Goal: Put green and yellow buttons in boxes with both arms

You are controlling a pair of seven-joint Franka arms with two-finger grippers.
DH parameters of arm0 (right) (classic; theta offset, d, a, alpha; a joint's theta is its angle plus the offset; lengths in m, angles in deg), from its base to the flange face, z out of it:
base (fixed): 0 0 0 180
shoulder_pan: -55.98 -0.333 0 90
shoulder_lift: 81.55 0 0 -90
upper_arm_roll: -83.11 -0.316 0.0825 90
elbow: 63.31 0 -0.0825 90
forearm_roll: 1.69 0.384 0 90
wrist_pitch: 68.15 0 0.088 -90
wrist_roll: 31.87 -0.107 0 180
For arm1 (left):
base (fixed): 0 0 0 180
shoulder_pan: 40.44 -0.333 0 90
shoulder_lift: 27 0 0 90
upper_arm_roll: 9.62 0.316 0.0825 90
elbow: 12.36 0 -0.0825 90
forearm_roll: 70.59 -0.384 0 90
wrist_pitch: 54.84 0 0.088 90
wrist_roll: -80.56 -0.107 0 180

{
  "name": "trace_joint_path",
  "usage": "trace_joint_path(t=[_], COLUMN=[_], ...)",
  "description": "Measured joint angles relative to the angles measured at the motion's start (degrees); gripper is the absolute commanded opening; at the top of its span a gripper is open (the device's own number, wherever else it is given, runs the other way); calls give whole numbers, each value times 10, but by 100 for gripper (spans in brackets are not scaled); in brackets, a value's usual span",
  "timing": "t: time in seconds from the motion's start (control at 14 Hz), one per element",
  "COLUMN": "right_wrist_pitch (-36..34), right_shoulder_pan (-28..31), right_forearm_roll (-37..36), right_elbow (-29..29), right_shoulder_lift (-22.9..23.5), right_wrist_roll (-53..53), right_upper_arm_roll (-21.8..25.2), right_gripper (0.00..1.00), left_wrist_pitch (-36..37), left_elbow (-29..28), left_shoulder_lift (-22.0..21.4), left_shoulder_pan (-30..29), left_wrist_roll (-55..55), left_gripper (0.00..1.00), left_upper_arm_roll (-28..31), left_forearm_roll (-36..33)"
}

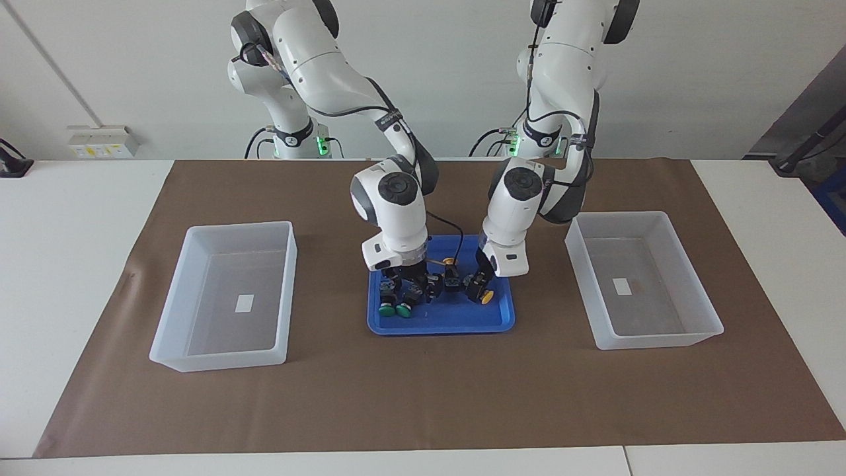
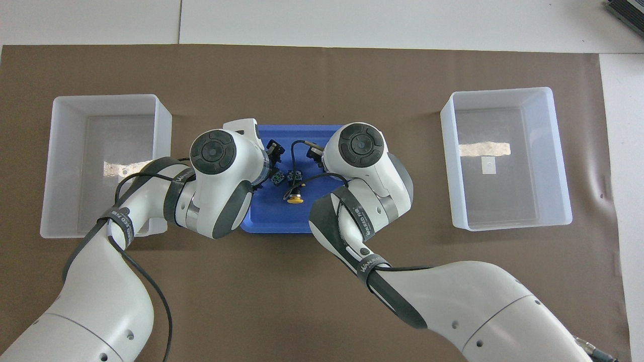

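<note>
Scene: You see both arms bent down over the shallow blue tray at the middle of the brown-papered surface, a translucent box at each end.

Left end effector: It is down in the tray at about 3 o'clock in the facing view, low against a yellow-capped button. You cannot tell whether its fingers are closed on that button.

Right end effector: It is down in the tray at about 9 o'clock in the facing view, among the black button bodies. You cannot tell how its fingers are set.

Green buttons: Two green caps lie side by side in the tray, just under the right end effector, at the tray edge farther from the robots.

Second yellow button: In the overhead view it lies in the tray at 6 o'clock of the gap between the two wrists, nearer to the robots than the other bodies.

Box at the right arm's end: It stands well apart from the tray and holds only a small white label.

Box at the left arm's end: It also stands well apart from the tray, with only a label inside.
</note>
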Motion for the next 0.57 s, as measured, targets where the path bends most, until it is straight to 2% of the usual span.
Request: trace_joint_path(t=[0.07,0.36,0.57], right_wrist_pitch=[0,1,-35], right_shoulder_pan=[0,-5,16], right_forearm_roll=[0,-3,-4], right_elbow=[0,-6,-10], right_shoulder_lift=[0,-12,-62], right_wrist_roll=[0,0,0], right_upper_arm_roll=[0,1,5], right_gripper=[0,0,0], left_wrist_pitch=[0,-1,19], left_elbow=[0,3,26], left_shoulder_lift=[0,0,-4], left_shoulder_pan=[0,0,-2], left_wrist_roll=[0,-1,-1], left_gripper=[0,0,0], left_upper_arm_roll=[0,0,3], left_forearm_roll=[0,0,0])
